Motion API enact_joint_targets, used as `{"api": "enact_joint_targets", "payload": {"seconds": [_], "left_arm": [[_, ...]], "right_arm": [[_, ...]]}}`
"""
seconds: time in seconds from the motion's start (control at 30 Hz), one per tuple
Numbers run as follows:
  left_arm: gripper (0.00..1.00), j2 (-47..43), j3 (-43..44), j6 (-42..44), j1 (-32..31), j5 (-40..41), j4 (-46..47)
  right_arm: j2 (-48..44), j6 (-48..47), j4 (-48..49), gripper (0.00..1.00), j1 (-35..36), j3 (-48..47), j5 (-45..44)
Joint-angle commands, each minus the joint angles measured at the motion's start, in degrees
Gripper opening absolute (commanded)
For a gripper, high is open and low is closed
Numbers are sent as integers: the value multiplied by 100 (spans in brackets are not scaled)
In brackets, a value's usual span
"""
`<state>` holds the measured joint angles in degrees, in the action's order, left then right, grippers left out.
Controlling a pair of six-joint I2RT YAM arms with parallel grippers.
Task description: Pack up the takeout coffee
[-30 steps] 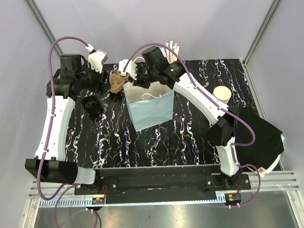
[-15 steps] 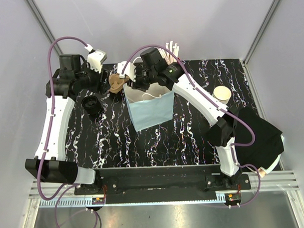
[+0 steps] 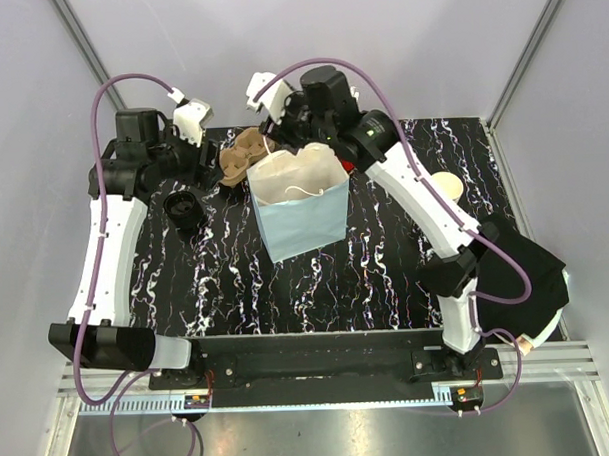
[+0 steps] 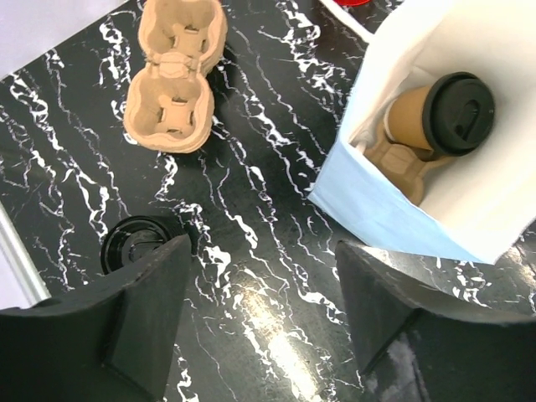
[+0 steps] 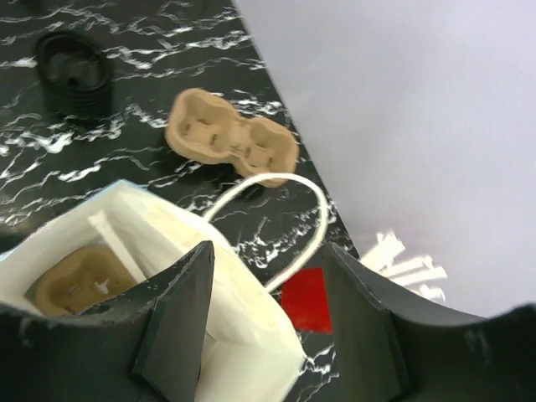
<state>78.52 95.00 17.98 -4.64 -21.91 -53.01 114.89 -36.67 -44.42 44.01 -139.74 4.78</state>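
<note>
The pale blue paper bag [image 3: 302,223] stands open at mid-table. In the left wrist view the takeout coffee [image 4: 456,113], a tan cup with a black lid, sits inside the bag [image 4: 394,209] in a tan pulp carrier [image 4: 402,163]. My left gripper [image 4: 264,310] is open and empty over bare table left of the bag; in the top view it [image 3: 204,159] is beside a loose carrier. My right gripper [image 5: 268,318] is open and empty above the bag's far rim [image 5: 243,335], with the white handle [image 5: 285,218] between its fingers. The cup is hidden in the right wrist view.
A second two-cup pulp carrier [image 3: 244,155] lies behind the bag to the left. A stack of black lids [image 3: 184,207] stands left of the bag. A nested stack of brown cups [image 3: 445,188] and a black cloth [image 3: 521,270] are on the right. A red cup [image 5: 306,297] of white sticks [image 5: 406,264] stands behind the bag.
My right gripper has risen and pulled back from the bag's mouth toward the far edge. The left arm has barely moved.
</note>
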Motion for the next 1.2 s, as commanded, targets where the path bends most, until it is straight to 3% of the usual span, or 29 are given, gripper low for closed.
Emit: {"api": "enact_joint_targets", "payload": {"seconds": [0.0, 0.2, 0.47, 1.17], "left_arm": [[76, -214, 1, 30, 25, -506, 239], [78, -39, 158, 83, 25, -1016, 195], [80, 479, 563, 83, -80, -1517, 195], [80, 1253, 651, 74, -748, -1606, 467]], "right_arm": [[-555, 843, 311, 61, -471, 192, -856], [-898, 1311, 259, 60, -1209, 1132, -583], [-1144, 1530, 285, 58, -1491, 2213, -487], [-1505, 2383, 540, 53, -1518, 2645, 93]]}}
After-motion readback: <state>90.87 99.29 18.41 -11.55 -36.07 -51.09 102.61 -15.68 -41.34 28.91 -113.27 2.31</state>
